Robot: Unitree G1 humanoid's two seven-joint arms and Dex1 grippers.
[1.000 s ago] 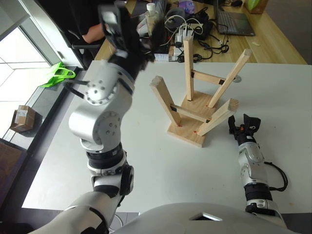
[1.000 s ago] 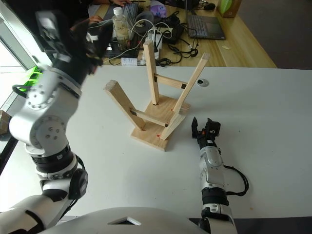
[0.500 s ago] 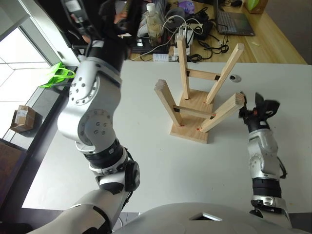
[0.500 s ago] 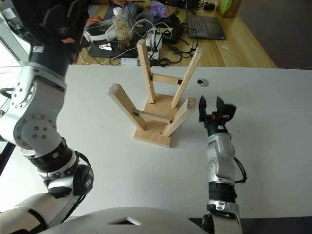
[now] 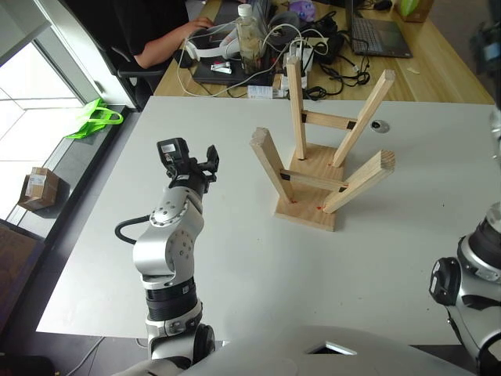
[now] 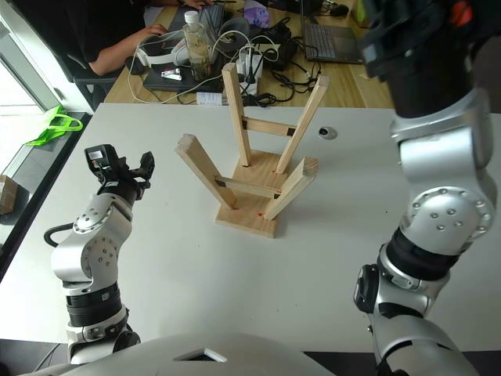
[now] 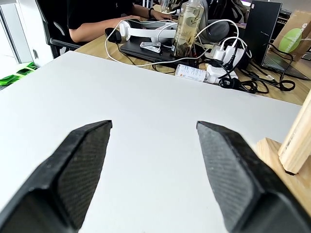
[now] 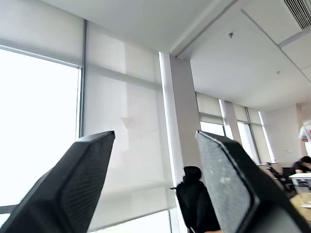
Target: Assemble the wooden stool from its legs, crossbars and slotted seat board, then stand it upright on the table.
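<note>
Fingers of my left gripper stand wide apart, holding nothing, low over the white table to the left of the stool. I see the stool upside down on its seat board, four pale legs splayed upward, crossbars joining them, and small red marks by the near sockets. My right gripper, raised high to the stool's right, is likewise spread wide and empty, facing window blinds. On the desk behind the stool, the left wrist view catches a small bottle whose label is too small to read.
</note>
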